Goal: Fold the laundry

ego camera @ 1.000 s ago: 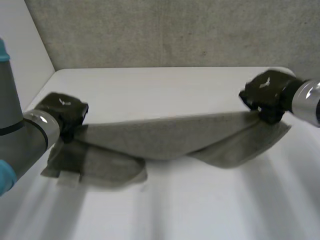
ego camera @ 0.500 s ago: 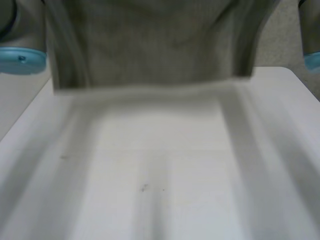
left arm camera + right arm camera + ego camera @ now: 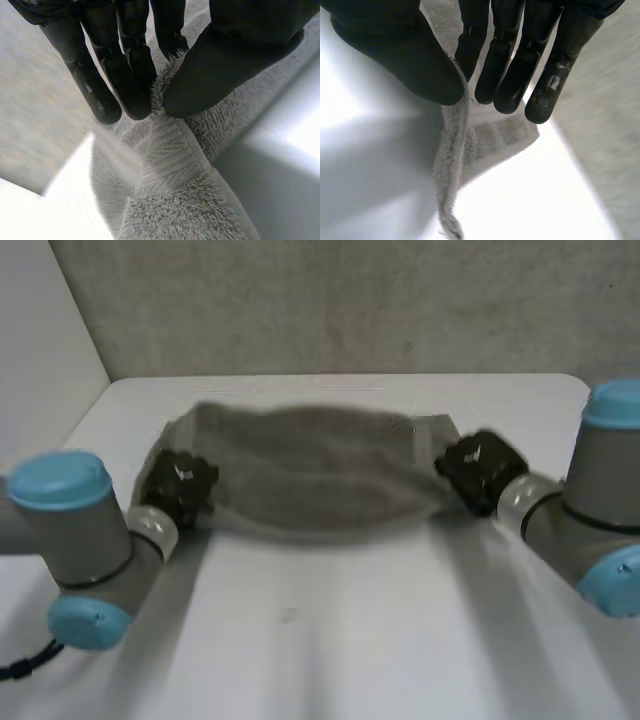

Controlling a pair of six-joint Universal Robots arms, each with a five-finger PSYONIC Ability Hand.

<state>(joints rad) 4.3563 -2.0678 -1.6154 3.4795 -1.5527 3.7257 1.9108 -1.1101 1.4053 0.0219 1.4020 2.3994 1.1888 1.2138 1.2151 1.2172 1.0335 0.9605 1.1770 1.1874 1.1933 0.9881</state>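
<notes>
A grey towel [image 3: 310, 470] is held stretched between the two hands over the far half of the white counter [image 3: 330, 640]. Its left end is pinched by the left hand [image 3: 180, 485] near the counter's left edge, and its right end by the right hand [image 3: 478, 472] toward the right edge. In the left wrist view the towel's hemmed edge is clamped between the thumb [image 3: 235, 60] and the fingers [image 3: 132, 75], with the cloth bunched below them. In the right wrist view a thin edge is gripped the same way between thumb [image 3: 405, 55] and fingers [image 3: 492, 65]. Whether the sagging middle touches the counter cannot be told. Half a second ago the towel was raised high before the head camera as a broad hanging sheet; it has since been brought down low. A second ago it hung above the counter, with the hands set wider apart.
</notes>
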